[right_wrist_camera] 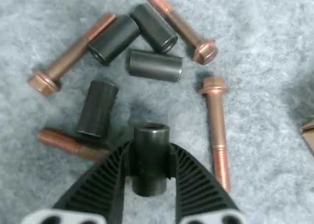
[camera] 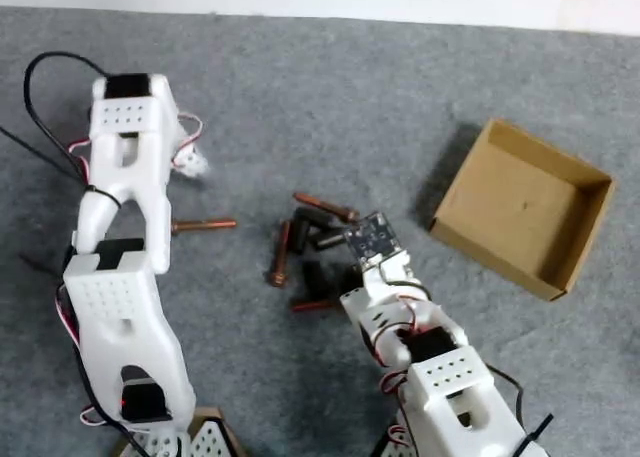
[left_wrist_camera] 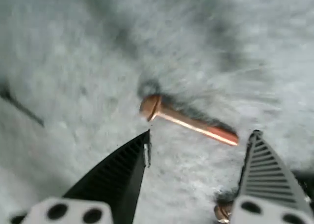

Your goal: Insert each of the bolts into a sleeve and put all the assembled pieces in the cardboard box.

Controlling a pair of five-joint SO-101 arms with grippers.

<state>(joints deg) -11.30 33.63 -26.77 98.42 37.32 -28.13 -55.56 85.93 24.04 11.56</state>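
A lone copper bolt (left_wrist_camera: 189, 121) lies on the grey carpet, its head away from the pile. My left gripper (left_wrist_camera: 201, 134) hangs open just above it, one finger toward the head and the other toward the threaded end. In the high view this bolt (camera: 205, 224) sticks out from under the left arm (camera: 125, 177). My right gripper (right_wrist_camera: 151, 153) is shut on a black sleeve (right_wrist_camera: 152, 136), held upright with its bore showing. Beyond it lie several more black sleeves (right_wrist_camera: 154, 64) and four copper bolts (right_wrist_camera: 216, 128). The pile (camera: 310, 247) sits mid-table, in front of the right arm (camera: 400, 317).
The open cardboard box (camera: 590, 212) stands to the right of the pile with nothing in it. Grey carpet covers the table. A black cable (camera: 40, 127) loops at the far left beside the left arm.
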